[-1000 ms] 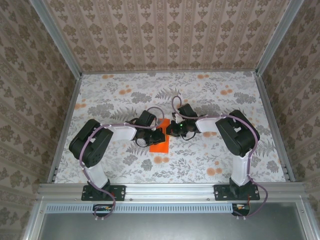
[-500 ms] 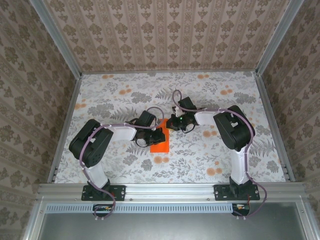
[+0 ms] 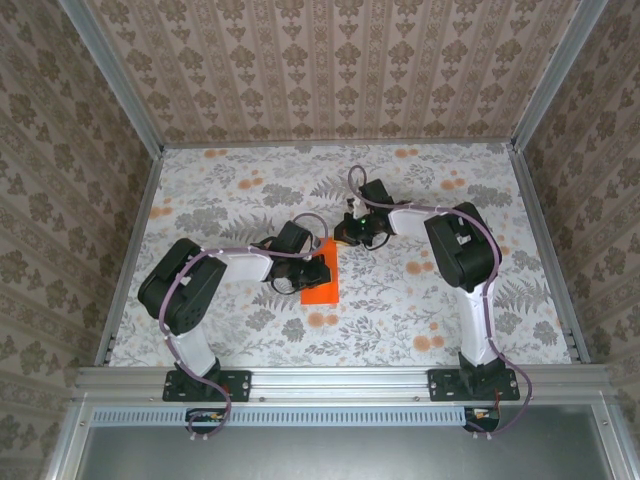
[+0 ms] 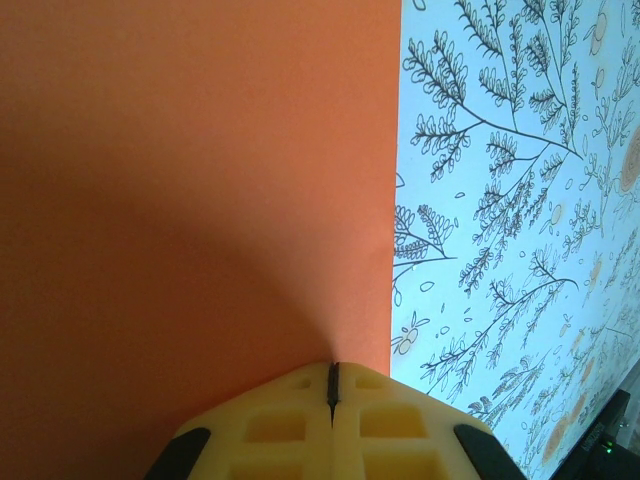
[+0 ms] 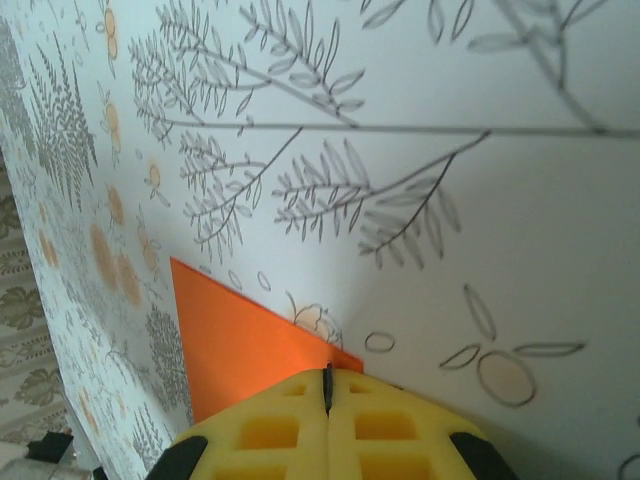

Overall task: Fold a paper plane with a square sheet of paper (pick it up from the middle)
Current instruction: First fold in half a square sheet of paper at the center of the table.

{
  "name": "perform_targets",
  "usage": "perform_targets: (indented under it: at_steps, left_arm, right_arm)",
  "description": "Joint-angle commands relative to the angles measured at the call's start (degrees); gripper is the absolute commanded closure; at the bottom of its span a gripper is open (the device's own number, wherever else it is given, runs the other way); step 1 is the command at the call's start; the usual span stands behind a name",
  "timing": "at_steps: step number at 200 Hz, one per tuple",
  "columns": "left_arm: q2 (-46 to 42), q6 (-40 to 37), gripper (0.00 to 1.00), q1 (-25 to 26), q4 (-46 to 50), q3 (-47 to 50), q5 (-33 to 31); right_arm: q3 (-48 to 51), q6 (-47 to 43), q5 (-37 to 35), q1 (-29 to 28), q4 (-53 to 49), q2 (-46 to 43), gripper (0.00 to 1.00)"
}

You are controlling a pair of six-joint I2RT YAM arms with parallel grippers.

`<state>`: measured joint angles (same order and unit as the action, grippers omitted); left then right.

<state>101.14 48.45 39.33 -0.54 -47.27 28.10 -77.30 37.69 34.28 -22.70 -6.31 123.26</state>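
The square sheet of paper [image 3: 322, 286] is bright orange and lies flat on the floral table as a narrow folded oblong between the two arms. A paper plane as such is out of view. My left gripper [image 3: 315, 272] is shut, with its yellow tips pressed down on the sheet. In the left wrist view the orange sheet [image 4: 200, 180] covers the left half, and the left gripper [image 4: 333, 366] sits just inside its straight right edge. My right gripper [image 3: 341, 233] is shut at the sheet's far end. In the right wrist view the right gripper [image 5: 328, 371] rests on a pointed orange corner [image 5: 225, 340].
The floral tablecloth [image 3: 450, 300] spreads bare to the right, left and far side of the arms. Patterned walls with metal posts [image 3: 140, 260] close the table on three sides. An aluminium rail [image 3: 340, 380] runs along the near edge.
My right gripper has slid away from the near side toward the sheet's far end, and its arm has stretched out further. The left gripper and the sheet have stayed in place.
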Motion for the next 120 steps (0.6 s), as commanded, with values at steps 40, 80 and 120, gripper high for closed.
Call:
perform_targets:
  at_steps: [40, 80, 120]
  left_arm:
    - [0.7, -1.76, 1.0, 0.57, 7.18, 2.05, -0.07]
    - [-1.71, -6.42, 1.0, 0.48, 7.23, 1.77, 0.66]
    - [-2.44, -6.96, 1.0, 0.45, 5.05, 1.62, 1.53]
  right_arm:
    - [-1.69, -1.12, -3.37, 0.9, -1.57, -1.96, 1.0]
    - [6.9, 0.16, -0.97, -0.48, 2.39, -10.33, 1.0]
    - [11.55, 2.45, -0.06, -3.16, 5.32, -11.85, 1.0]
